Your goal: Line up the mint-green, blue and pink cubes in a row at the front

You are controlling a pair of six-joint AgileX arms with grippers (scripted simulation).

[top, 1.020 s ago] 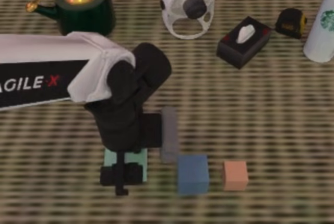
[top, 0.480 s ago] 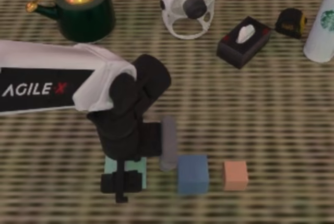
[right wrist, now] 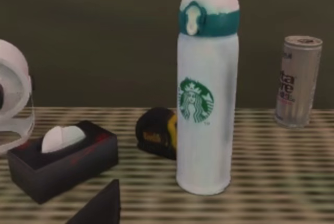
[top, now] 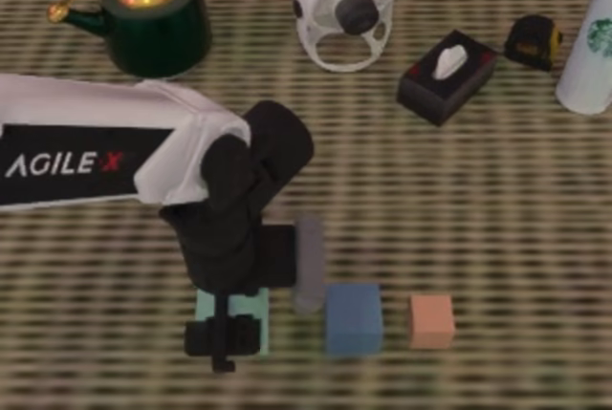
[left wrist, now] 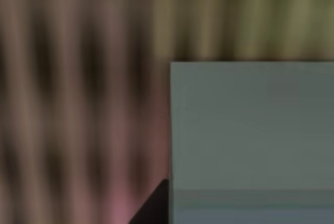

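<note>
My left gripper (top: 222, 337) stands over the mint-green cube (top: 260, 314) at the front left, finger state not discernible, placing it beside the blue cube (top: 353, 318) and pink cube (top: 431, 321) to complete 1 row; right arm is out of view.

Along the front of the bench (top: 535, 238), the row is crowded: the mint-green cube (top: 262, 319) is covered by the left gripper (top: 222, 338), and only a narrow gap is left to the blue cube (top: 353, 318). A narrower gap is left between the blue cube and the pink cube (top: 431, 321). Open bench is found to the right of the pink cube and across the middle right. The back edge is blocked by the kettle (top: 153, 13), white fan (top: 342, 4), tissue box (top: 446, 75), tape measure (top: 533, 42) and tumbler (top: 593, 42).
</note>
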